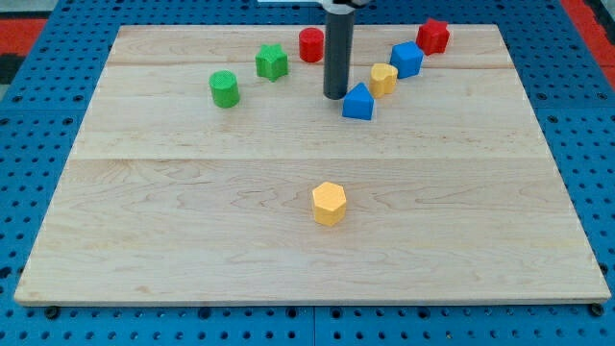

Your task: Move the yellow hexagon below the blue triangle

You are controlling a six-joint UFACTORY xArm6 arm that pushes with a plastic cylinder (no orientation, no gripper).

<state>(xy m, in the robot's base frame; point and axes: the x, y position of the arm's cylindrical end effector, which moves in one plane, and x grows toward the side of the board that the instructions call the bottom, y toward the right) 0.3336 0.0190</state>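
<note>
My tip [335,96] stands just left of the blue triangle [358,102] near the table's [144,240] top edge; no pincer shows; the yellow hexagon [329,204] lies well below, toward the bottom edge

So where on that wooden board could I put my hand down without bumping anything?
The board's lower half is bare except the yellow hexagon; both sides of it are free. The top is crowded: green cylinder, green star, red cylinder, my tip beside the blue triangle.
</note>
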